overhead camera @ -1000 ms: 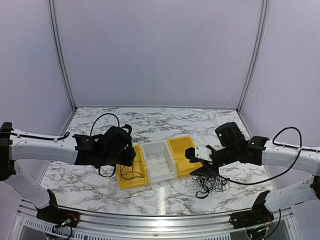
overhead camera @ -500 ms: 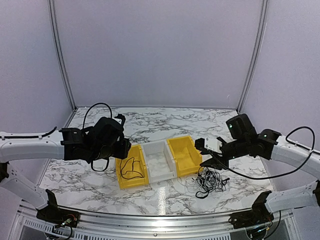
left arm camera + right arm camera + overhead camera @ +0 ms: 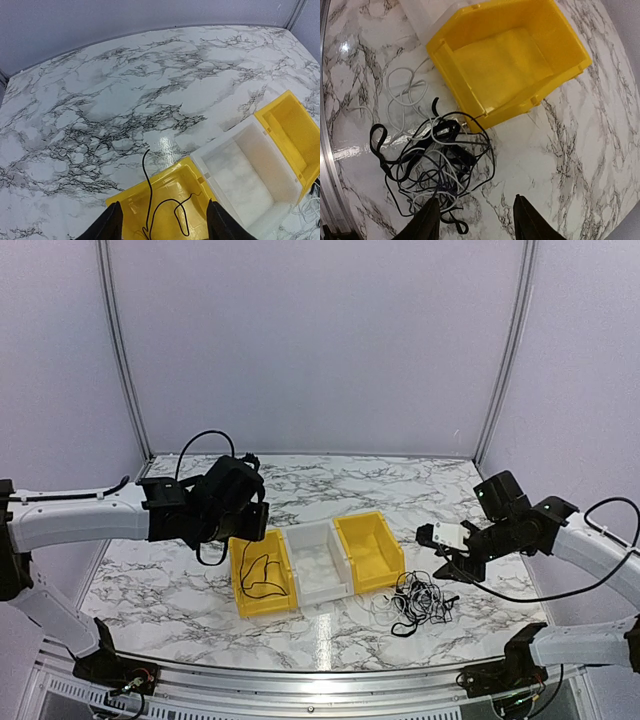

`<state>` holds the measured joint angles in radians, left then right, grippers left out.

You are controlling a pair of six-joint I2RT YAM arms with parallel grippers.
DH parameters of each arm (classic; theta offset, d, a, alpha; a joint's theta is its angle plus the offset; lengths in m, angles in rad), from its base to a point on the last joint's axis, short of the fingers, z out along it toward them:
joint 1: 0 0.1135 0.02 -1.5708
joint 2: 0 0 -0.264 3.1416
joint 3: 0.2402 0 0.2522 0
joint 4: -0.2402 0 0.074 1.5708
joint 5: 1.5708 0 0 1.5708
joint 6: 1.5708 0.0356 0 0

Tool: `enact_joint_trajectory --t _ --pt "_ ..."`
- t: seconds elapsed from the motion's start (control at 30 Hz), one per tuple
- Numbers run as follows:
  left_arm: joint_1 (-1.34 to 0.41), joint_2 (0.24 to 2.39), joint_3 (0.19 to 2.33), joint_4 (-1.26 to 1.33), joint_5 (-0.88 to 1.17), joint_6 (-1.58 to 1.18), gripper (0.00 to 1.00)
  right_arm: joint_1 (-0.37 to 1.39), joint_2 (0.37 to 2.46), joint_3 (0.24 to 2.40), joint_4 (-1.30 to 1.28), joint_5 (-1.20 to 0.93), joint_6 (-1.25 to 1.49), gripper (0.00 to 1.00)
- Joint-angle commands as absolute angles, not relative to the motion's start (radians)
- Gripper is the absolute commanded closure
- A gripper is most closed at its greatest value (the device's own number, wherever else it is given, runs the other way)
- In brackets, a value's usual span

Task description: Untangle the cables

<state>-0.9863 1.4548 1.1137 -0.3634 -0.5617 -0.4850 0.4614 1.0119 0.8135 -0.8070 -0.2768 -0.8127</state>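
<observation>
A tangle of thin black and whitish cables (image 3: 420,602) lies on the marble table in front of the right yellow bin; it also shows in the right wrist view (image 3: 427,160). One black cable (image 3: 258,578) lies loose in the left yellow bin (image 3: 241,595), and in the left wrist view (image 3: 165,210) one end hangs over that bin's far rim. My left gripper (image 3: 162,227) is open and empty, above the left bin. My right gripper (image 3: 475,220) is open and empty, raised above the table to the right of the tangle.
Three bins stand side by side at mid-table: the left yellow one, a white one (image 3: 322,585) and a right yellow one (image 3: 352,532). The white bin (image 3: 280,200) and right yellow bin (image 3: 470,107) hold no cables. The table's metal front rail (image 3: 320,670) runs along the near edge.
My right gripper has drawn back to the right, away from the tangle, which has stayed on the table. My left arm has lifted and shifted slightly over the left bin.
</observation>
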Motion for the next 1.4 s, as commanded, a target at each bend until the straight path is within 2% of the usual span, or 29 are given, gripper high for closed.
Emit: enact_joint_trajectory --t 0.0,0.2,0.5,0.6,0.73,0.8,0.97,1.03,1.13,1.27,1.33,1.37 --pt "-0.988 1.527 1.179 -0.284 -0.39 -0.424 0.41 0.454 0.992 0.748 -0.862 -0.23 -0.83 0.49" --pt "-1.084 1.643 1.231 -0.066 -0.177 -0.382 0.42 0.454 1.02 0.746 -0.833 -0.251 -0.798 0.45" --pt "-1.161 1.783 1.28 0.081 -0.129 -0.431 0.43 0.454 1.094 0.834 -0.937 -0.304 -0.787 0.44" --pt "-1.164 1.793 1.252 0.173 -0.109 -0.461 0.44 0.454 1.09 0.878 -0.995 -0.339 -0.788 0.38" --pt "-1.164 1.799 1.258 0.18 -0.126 -0.46 0.44 0.454 1.141 0.878 -1.02 -0.376 -0.771 0.37" --pt "-1.165 1.793 1.256 0.182 -0.13 -0.46 0.45 0.454 1.17 0.869 -1.014 -0.352 -0.758 0.33" --pt "-1.17 1.782 1.247 0.187 -0.15 -0.463 0.44 0.454 1.217 0.853 -0.967 -0.285 -0.712 0.33" --pt "-1.173 1.789 1.248 0.191 -0.15 -0.467 0.44 0.454 1.228 0.853 -0.954 -0.27 -0.705 0.38" --pt "-1.18 1.808 1.254 0.199 -0.15 -0.475 0.45 0.454 1.233 0.869 -0.942 -0.266 -0.697 0.59" --pt "-1.192 1.843 1.258 0.242 -0.142 -0.48 0.45 0.454 1.207 0.897 -0.939 -0.286 -0.7 0.8" --pt "-1.199 1.86 1.256 0.276 -0.14 -0.484 0.45 0.454 1.196 0.913 -0.947 -0.31 -0.704 0.96" --pt "-1.204 1.867 1.251 0.301 -0.135 -0.484 0.45 0.453 1.191 0.926 -0.962 -0.328 -0.71 1.0"
